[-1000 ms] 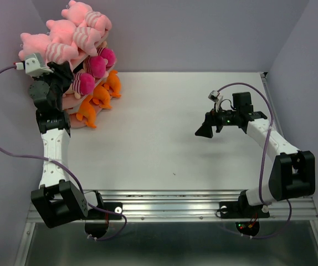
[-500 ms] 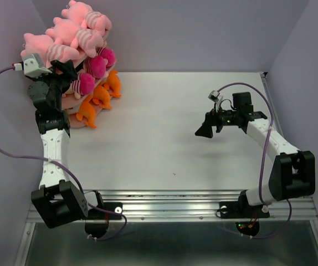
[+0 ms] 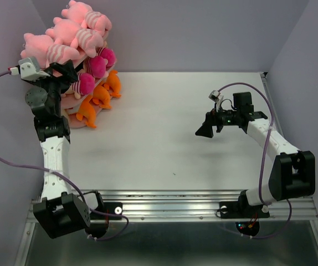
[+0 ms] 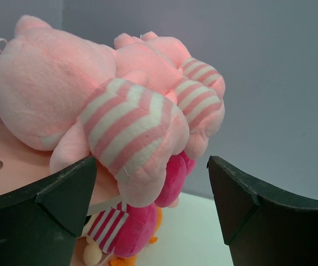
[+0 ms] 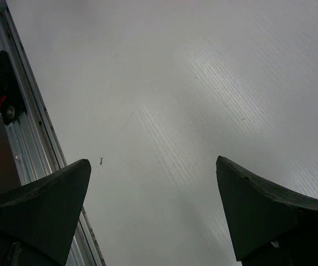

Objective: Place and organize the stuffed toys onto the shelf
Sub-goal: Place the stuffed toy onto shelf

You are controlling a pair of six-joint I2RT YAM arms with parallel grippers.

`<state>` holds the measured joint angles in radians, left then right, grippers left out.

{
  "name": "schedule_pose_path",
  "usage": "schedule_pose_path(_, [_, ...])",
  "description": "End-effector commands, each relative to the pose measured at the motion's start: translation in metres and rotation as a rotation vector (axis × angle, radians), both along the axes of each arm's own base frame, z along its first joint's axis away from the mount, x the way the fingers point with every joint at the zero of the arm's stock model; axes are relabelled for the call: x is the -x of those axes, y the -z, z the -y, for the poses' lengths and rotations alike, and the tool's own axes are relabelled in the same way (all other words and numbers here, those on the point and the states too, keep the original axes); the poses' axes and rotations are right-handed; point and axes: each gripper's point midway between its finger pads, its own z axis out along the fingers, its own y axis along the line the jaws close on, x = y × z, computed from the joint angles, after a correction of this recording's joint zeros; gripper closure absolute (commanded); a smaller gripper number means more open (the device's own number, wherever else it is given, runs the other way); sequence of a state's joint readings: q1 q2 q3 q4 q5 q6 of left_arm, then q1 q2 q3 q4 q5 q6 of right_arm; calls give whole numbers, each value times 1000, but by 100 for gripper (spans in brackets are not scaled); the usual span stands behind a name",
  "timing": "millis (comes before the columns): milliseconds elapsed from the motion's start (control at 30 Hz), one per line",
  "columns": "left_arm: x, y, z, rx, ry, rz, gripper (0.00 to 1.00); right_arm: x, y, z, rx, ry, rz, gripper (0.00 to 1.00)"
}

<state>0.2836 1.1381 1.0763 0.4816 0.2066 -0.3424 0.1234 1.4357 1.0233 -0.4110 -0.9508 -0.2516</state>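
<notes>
Stuffed toys (image 3: 70, 41) all sit on the shelf (image 4: 20, 166), which is parked at 10 o'clock on the counter (image 3: 164, 127), tight in the corner. They're sorted by kind, one kind per tier: pink striped animals (image 4: 65, 94) on the top board, magenta dolls (image 3: 97, 65) in the middle, orange sharks (image 3: 95, 102) at the bottom, at the 4 o'clock side of the stack. I read that grouping as the "organize" part of the job. My left hand (image 3: 63, 73) is at the top tier's edge and released, fingers spread wide and nothing pinched. In the left wrist view a striped leg of the nearest pink animal droops over the board's edge between the two fingers. I can't tell if the left finger brushes it. The animal lies flat on its belly with its weight on the board, so I judge it stable without a grip. My right hand (image 3: 205, 131) hangs at 3 o'clock over bare counter, also released and carrying nothing, well apart from the shelf, probably parked there out of the left arm's way. Every toy I can see is shelved, so I judge the task near done. The main risk is snagging that overhanging leg when backing out.
</notes>
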Motion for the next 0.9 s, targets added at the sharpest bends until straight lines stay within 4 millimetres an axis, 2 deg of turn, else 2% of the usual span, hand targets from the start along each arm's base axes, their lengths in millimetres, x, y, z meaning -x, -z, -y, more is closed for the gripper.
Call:
schedule_pose_path(0, [26,-35,7,-40,2,105,6,-1,-7,0,-18,-17,49,0])
schedule_pose_path(267, [54,-52,13,-80,-18,130,5,-1,-9,0,-18,-17,54,0])
schedule_pose_path(300, [61,-61,17,-92,-8,148,4,-1,-9,0,-18,-17,54,0])
schedule_pose_path(367, [65,-64,26,-116,29,136,5,-1,-9,0,-19,-19,53,0])
schedule_pose_path(433, [73,-81,37,-149,68,147,5,-1,-9,0,-19,-19,53,0])
schedule_pose_path(467, [71,-76,40,-149,88,130,5,-1,-8,0,-18,-17,53,0])
schedule_pose_path(500, [74,-87,46,-165,105,145,5,-1,-9,0,-19,-19,54,0])
schedule_pose_path(567, [66,-83,65,-184,188,104,5,-1,-8,0,-20,-20,50,0])
schedule_pose_path(600, [68,-97,74,-203,213,120,5,-1,-8,0,-21,-21,48,0])
schedule_pose_path(633, [56,-85,81,-232,232,62,4,-1,-8,0,-21,-21,48,0])
schedule_pose_path(667, [52,-86,103,-243,271,54,4,-1,-7,0,-20,-20,47,0])
schedule_pose_path(700, [53,-98,113,-265,280,67,4,-1,-7,0,-19,-20,45,0])
schedule_pose_path(733, [40,-88,117,-295,266,20,4,-2,-7,0,-16,-17,50,0])
schedule_pose_path(767, [39,-89,132,-305,298,16,5,-3,-7,3,-14,-7,51,0])
schedule_pose_path(800, [40,-99,148,-313,336,32,4,-3,-7,4,-13,-6,50,0])
schedule_pose_path(833, [29,-89,154,-322,352,-6,5,-3,-8,4,-13,-6,53,0])
schedule_pose_path(867, [30,-95,163,-325,373,3,5,-3,-7,4,-13,-6,49,0])
